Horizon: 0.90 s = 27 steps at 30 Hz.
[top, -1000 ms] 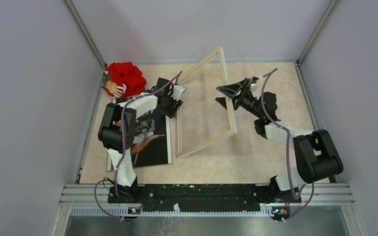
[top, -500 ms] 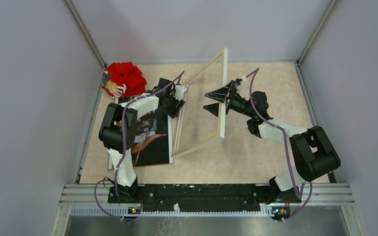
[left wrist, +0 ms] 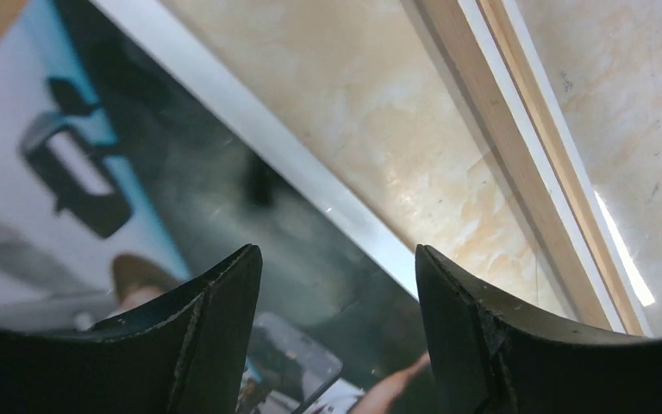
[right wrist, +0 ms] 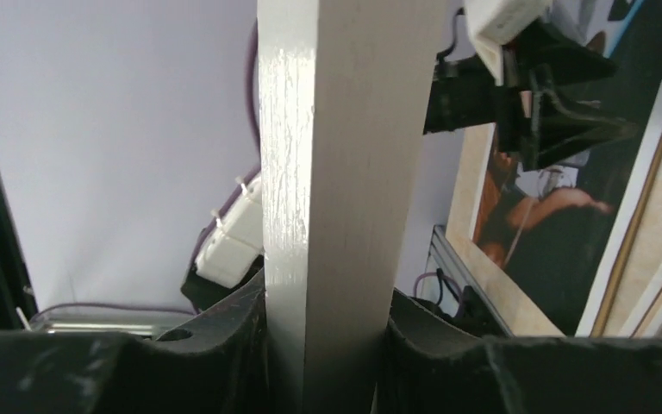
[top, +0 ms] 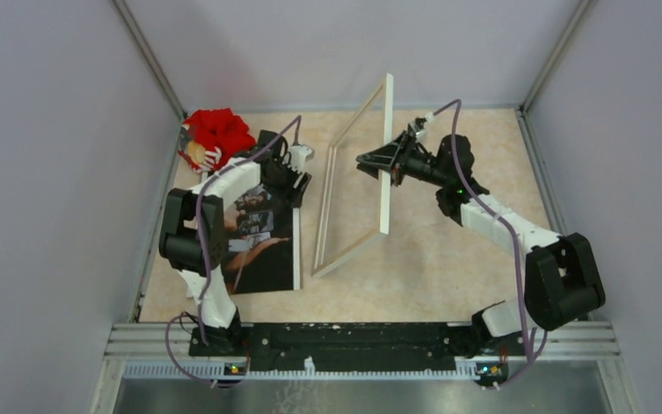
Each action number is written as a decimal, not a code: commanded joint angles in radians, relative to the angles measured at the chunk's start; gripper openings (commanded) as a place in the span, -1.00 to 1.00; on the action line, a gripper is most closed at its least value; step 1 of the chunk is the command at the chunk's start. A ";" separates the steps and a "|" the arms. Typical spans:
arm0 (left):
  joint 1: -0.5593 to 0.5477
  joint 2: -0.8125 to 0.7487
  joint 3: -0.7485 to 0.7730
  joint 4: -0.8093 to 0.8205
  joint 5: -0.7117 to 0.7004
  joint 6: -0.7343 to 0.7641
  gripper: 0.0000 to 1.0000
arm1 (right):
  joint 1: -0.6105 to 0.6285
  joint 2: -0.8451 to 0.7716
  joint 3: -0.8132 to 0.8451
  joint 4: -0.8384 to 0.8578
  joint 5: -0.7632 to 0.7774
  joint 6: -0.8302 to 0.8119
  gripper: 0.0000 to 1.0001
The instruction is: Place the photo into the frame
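Beige marbled counter [top: 448,267]. The photo [top: 267,250] lies flat at left; the frame [top: 386,207] rests on one long rail, tilted up. A red bundle [top: 220,134] occupies the far-left corner.

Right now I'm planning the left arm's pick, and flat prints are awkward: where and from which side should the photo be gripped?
The photo lies flat, so only a thin edge offers a pinch. Take the long white-bordered edge facing the frame: it is uncovered, and the open left tool hovers over it. Probably come from the frame side, one finger slid underneath.
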State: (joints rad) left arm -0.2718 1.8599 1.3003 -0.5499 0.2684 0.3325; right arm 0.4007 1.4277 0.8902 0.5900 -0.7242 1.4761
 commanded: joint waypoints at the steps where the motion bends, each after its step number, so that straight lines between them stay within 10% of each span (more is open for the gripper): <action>1: 0.039 -0.123 0.069 -0.089 0.020 0.024 0.47 | -0.008 -0.029 0.130 -0.215 0.051 -0.153 -0.50; 16: 0.043 -0.311 -0.023 -0.180 0.058 0.113 0.55 | 0.058 0.114 0.304 -0.269 0.080 -0.220 -1.00; 27: 0.043 -0.336 -0.100 -0.183 0.078 0.132 0.54 | 0.070 0.205 0.304 0.079 0.161 0.034 -1.00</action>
State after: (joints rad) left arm -0.2260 1.5547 1.2480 -0.7273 0.3237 0.4328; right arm 0.4686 1.5970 1.1534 0.4450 -0.6296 1.4532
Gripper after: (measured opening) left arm 0.771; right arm 0.311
